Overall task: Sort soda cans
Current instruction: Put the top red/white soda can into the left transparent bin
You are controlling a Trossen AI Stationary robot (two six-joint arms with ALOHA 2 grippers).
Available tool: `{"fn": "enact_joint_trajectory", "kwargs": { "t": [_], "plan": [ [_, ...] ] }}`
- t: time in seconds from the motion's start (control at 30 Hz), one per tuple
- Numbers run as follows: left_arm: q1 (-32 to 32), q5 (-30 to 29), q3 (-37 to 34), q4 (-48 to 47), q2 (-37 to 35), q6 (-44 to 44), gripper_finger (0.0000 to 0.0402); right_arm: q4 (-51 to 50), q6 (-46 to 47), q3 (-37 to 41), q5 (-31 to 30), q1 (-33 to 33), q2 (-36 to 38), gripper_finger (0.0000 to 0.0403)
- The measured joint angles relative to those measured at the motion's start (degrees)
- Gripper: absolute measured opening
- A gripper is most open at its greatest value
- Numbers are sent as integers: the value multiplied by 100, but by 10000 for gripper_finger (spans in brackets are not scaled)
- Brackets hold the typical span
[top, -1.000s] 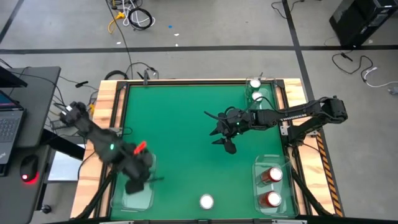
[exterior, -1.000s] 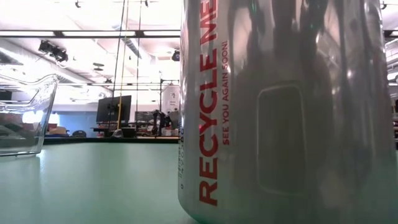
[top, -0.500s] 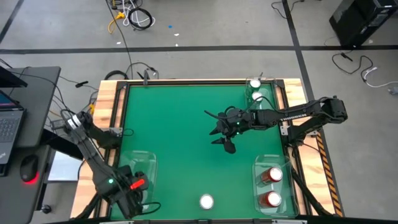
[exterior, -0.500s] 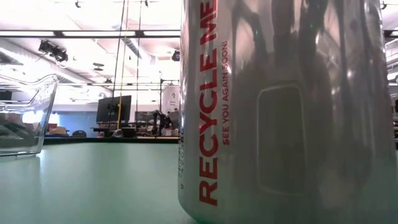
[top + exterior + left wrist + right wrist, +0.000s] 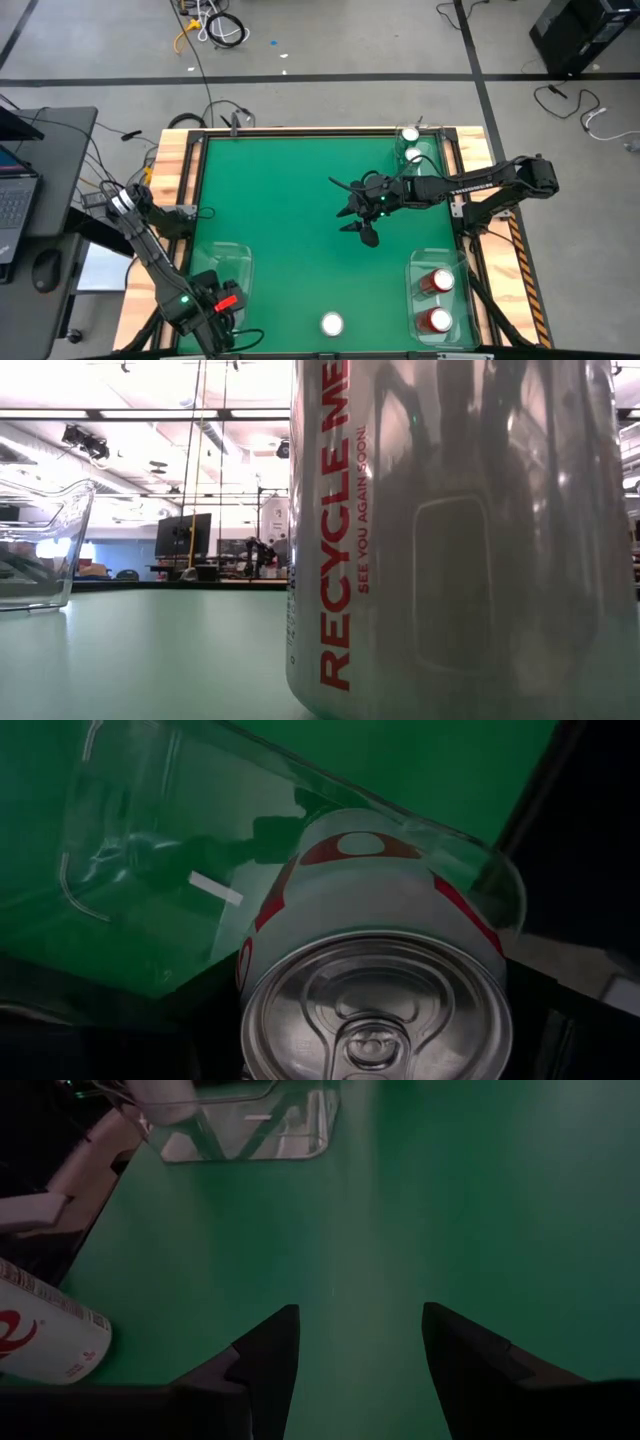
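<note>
Left pincer [image 5: 222, 303] swung down past the clear tray [image 5: 222, 262], gripping a silver-grey can [image 5: 375, 975]; lower it squarely. Right pincer [image 5: 350, 1342] hangs half open.

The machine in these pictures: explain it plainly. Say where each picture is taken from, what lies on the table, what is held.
It is a robot with two arms, each ending in a two-fingered claw. One camera looks down from overhead, one sits at table height, one rides each wrist. On the green table, one clear tray holds two red cans, another two more cans. A silver can stands loose, filling the table-height picture. The left claw holds a second silver can by a third tray; the right claw hangs open.
</note>
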State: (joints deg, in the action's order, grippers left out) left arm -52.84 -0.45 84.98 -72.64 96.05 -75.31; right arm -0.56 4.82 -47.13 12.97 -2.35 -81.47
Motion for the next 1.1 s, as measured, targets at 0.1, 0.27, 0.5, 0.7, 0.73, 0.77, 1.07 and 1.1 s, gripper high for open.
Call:
{"fn": "enact_joint_trajectory", "kwargs": {
  "t": [0.1, 0.27, 0.5, 0.7, 0.73, 0.77, 1.07, 1.1],
  "plan": [
    [0, 27, -140, 88, -2, -25, 298, 0, -2, 0, 4, 0, 0, 200],
    [-11, 408, -613, 360, -2, -37, 298, -1, -5, 0, 7, 0, 0, 200],
    [-11, 485, -1028, 563, -2, 9, 298, -2, 11, 0, 15, 0, 0, 200],
    [-15, 492, -1184, 753, -33, -6, 298, -2, 11, 0, 15, 0, 0, 200],
    [-15, 493, -1186, 767, -33, -8, 298, -2, 11, 0, 17, 1, 0, 200],
    [-15, 497, -1188, 778, -33, -12, 298, -4, 11, 0, 17, 0, 0, 200],
    [88, 676, -1214, 718, 13, -100, 363, -2, 4, 0, 17, 0, 0, 200],
    [101, 674, -1214, 707, 9, -102, 366, -2, 2, 0, 17, 2, 0, 200]
  ]
}}
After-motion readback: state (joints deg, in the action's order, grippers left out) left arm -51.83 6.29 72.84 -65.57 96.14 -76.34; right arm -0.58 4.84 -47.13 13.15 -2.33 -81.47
